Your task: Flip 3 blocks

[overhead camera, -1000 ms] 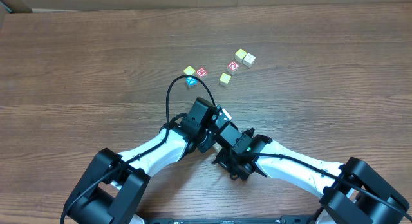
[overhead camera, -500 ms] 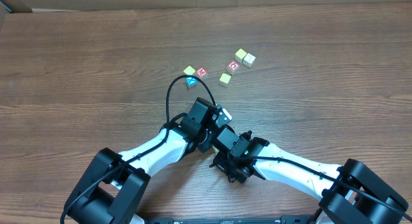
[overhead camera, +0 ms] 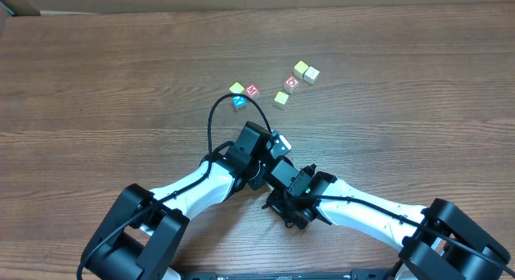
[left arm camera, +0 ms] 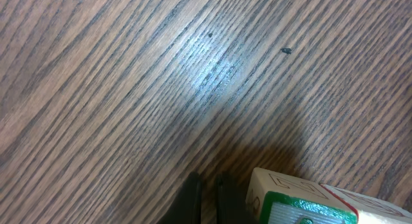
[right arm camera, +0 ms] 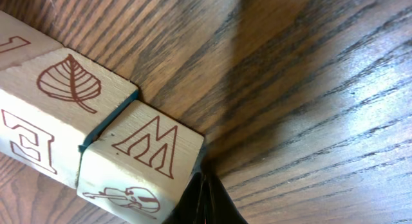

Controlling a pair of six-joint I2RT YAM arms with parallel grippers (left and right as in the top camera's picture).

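The right claw (right arm camera: 205, 198) is pinched shut, its dark fingers pressed together into one thin wedge at the bottom of the right wrist view, and it holds nothing. Its tip stands at the lower corner of the W block (right arm camera: 145, 161); whether it touches the wood cannot be told. That pale block lies flat on the table (right arm camera: 309, 89), a red W on top and a small picture on its side. Just beside it is the leaf block (right arm camera: 61, 111) (a red leaf on top, an E on the near side), with a narrow teal-edged gap between the two. The left claw (left arm camera: 206, 198) is also closed and empty, only a thin slit showing between its black fingers low in the left wrist view. The green block (left arm camera: 302, 199) sits just to its right, apart from the fingers, with a green-rimmed face toward the camera. From overhead the left arm (overhead camera: 197, 183) and right arm (overhead camera: 370, 209) meet mid-table, well apart from the loose cubes (overhead camera: 252, 91) scattered farther back.
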